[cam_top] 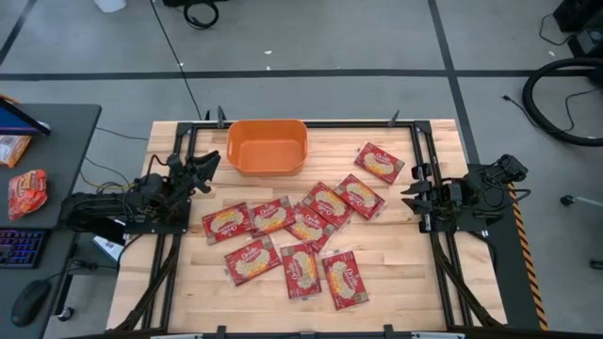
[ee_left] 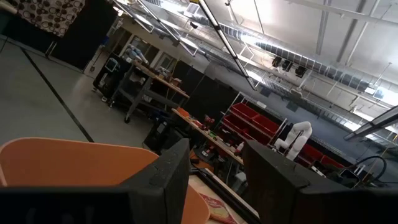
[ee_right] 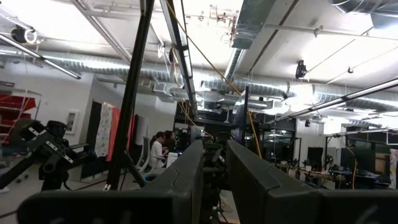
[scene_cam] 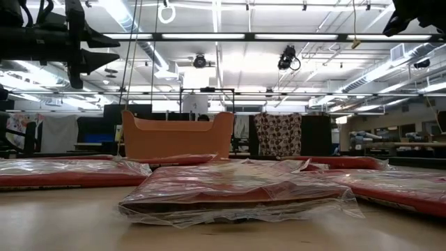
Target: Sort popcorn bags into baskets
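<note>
Popcorn bags [scene_cam: 237, 189] before orange basket [scene_cam: 177, 136]

Red popcorn bags [cam_top: 300, 227] scattered flat mid-table, empty orange basket [cam_top: 268, 147] behind them

From straight above we look down on the whole table [cam_top: 377, 264], with both arms at its side edges, while from the tabletop we look level across close popcorn bags [scene_cam: 237, 192] to the orange basket [scene_cam: 178, 136] and the room behind. Our left wrist view tilts up over the same basket [ee_left: 68, 162] toward the ceiling. Our right wrist view faces the other arm [ee_right: 43, 149] and a seated person [ee_right: 155, 152].
</note>
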Available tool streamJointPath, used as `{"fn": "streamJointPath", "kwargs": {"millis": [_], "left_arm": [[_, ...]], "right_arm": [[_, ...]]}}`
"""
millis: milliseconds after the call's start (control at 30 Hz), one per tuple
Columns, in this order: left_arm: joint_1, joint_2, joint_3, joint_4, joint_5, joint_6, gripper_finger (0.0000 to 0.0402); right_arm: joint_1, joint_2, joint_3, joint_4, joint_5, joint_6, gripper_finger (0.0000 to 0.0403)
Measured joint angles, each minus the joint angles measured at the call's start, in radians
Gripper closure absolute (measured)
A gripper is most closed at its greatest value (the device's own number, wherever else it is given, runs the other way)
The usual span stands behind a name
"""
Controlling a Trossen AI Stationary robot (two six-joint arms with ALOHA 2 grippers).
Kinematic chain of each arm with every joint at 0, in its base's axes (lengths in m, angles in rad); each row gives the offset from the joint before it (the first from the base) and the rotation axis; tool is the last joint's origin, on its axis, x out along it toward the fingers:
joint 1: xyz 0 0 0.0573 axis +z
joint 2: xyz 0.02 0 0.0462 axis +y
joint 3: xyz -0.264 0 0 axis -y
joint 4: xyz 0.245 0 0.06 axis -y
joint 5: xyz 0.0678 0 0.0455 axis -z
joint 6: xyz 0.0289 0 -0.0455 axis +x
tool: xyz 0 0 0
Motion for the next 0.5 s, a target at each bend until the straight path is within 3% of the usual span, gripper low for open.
{"fn": "streamJointPath", "kwargs": {"millis": [333, 500], "left_arm": [[0.0, 0.0, 0.0, 0.003, 0.0, -0.003, 0.0246], [0.0, 0.0, 0.0, 0.08, 0.003, -0.195, 0.0246]], "right_arm": [[0.0, 0.0, 0.0, 0.094, 0.023, -0.002, 0.0325], [0.0, 0.0, 0.0, 0.174, -0.001, 0.041, 0.0325]]}}
